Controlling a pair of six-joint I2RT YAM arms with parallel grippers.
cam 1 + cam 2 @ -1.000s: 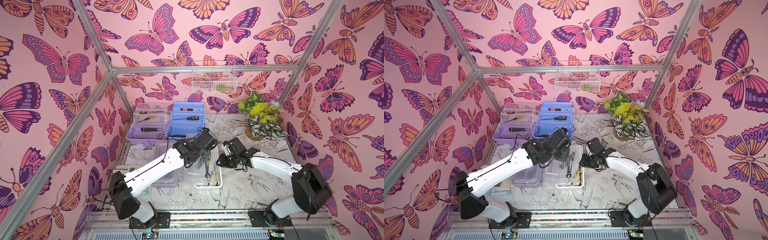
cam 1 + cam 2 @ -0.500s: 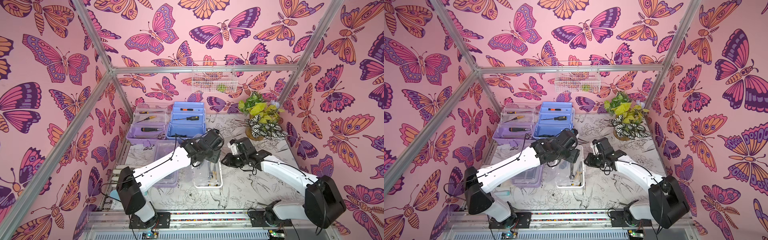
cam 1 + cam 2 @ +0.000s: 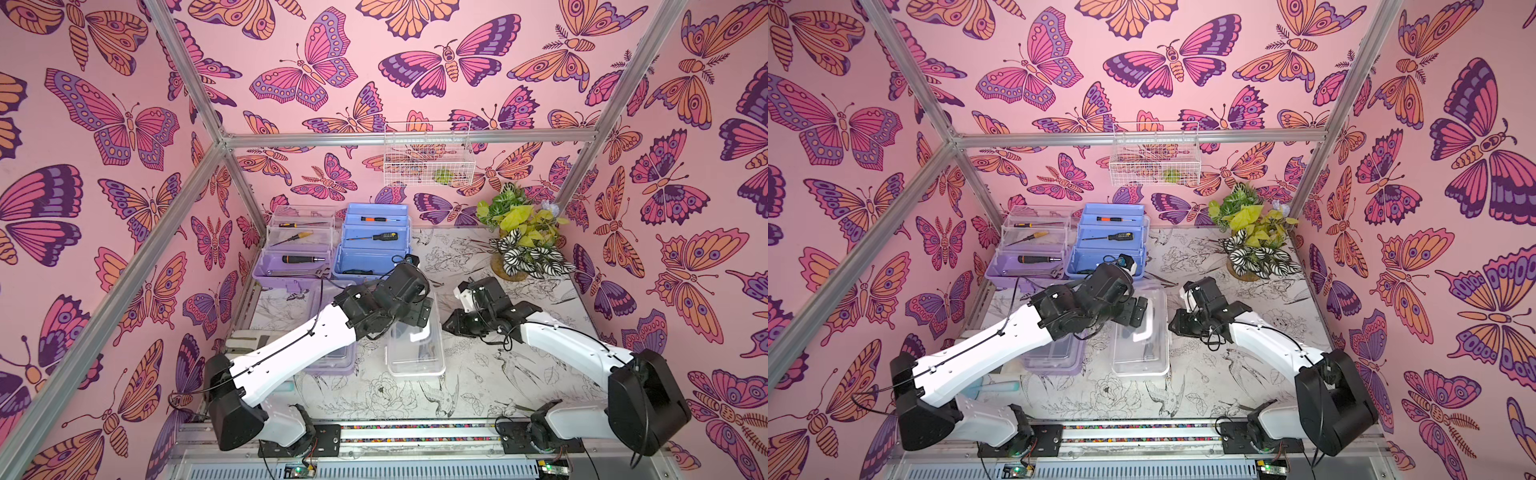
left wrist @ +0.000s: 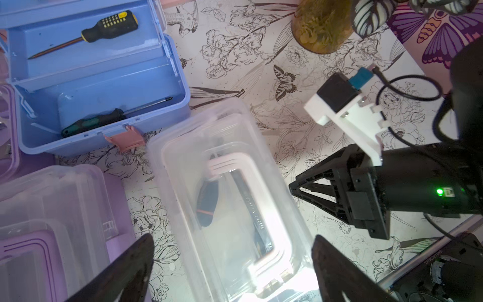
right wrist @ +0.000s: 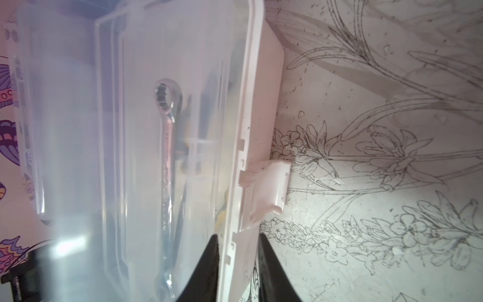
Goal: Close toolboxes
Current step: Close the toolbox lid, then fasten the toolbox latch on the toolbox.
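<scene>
On the table (image 3: 478, 386), the white toolbox (image 3: 415, 357) sat with its clear lid down and its latch (image 5: 269, 188) sticking outward. The left gripper (image 4: 232, 236) hung above it, spread wide. The right gripper (image 5: 236, 239) was near its rim beside the latch. The blue toolbox (image 3: 374, 253) stood open behind.

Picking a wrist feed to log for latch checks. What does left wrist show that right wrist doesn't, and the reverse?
Only left wrist: the open blue toolbox holding a black-and-yellow screwdriver and a green-handled screwdriver, a lilac toolbox with lid down, the plant pot, the left gripper open. Only right wrist: the white latch sticking out, not snapped down, and the ring end of the wrench. Both: the white toolbox, clear lid down, and the right gripper near its rim.
</scene>
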